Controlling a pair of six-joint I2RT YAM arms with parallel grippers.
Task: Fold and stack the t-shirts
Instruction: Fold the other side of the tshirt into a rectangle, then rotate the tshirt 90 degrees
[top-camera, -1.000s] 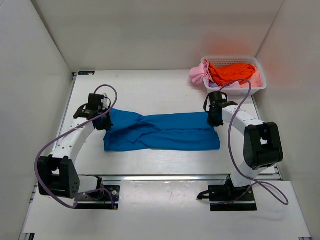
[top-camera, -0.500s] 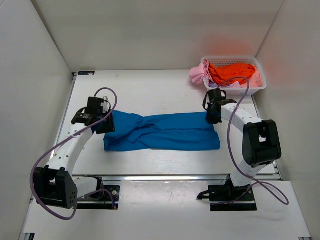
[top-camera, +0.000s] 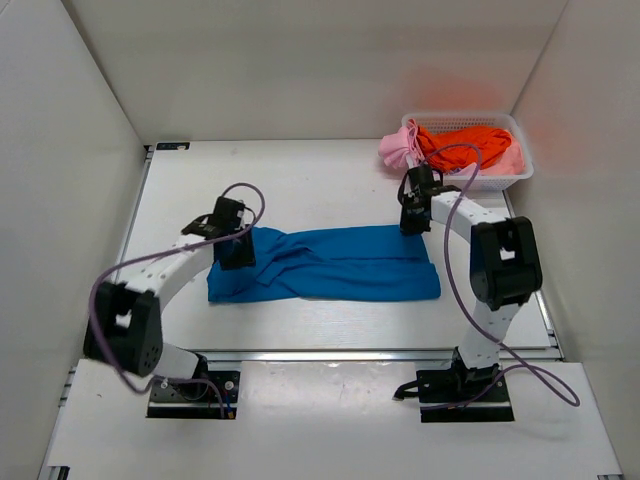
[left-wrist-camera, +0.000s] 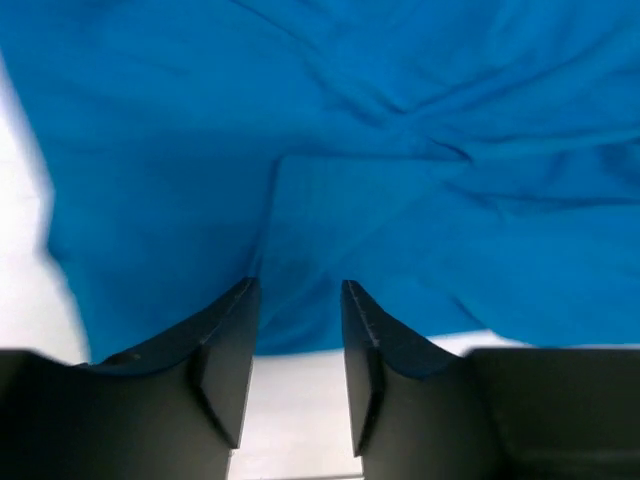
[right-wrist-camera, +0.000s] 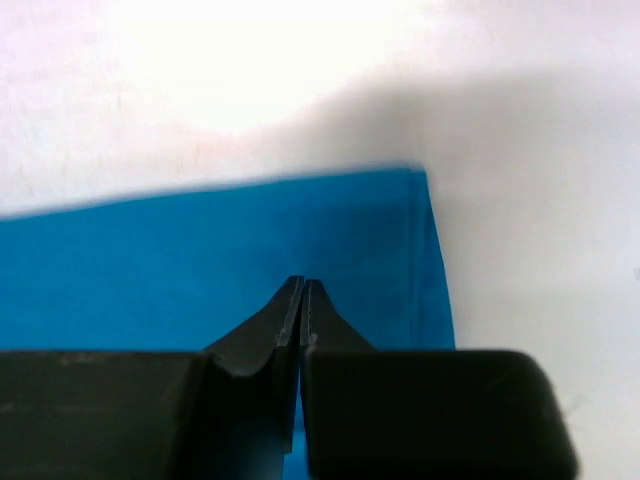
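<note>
Your left gripper (left-wrist-camera: 295, 287) stands open just above the blue t-shirt (top-camera: 330, 265); your right gripper (right-wrist-camera: 300, 285) is pinched shut near its far right corner. That shirt lies across the table (top-camera: 300, 180) as a long, creased band (twisted toward the left). The orange t-shirt (top-camera: 465, 143) and pink t-shirt (top-camera: 394, 148) are heaped in the basket (top-camera: 515, 178).

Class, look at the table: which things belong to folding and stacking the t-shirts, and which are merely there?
Belong to the job:
- blue shirt, lying in a creased band
- orange shirt, heaped up
- pink shirt, hanging over a rim

Merely there:
- basket, holding the orange and pink shirts
- table, under everything
</note>
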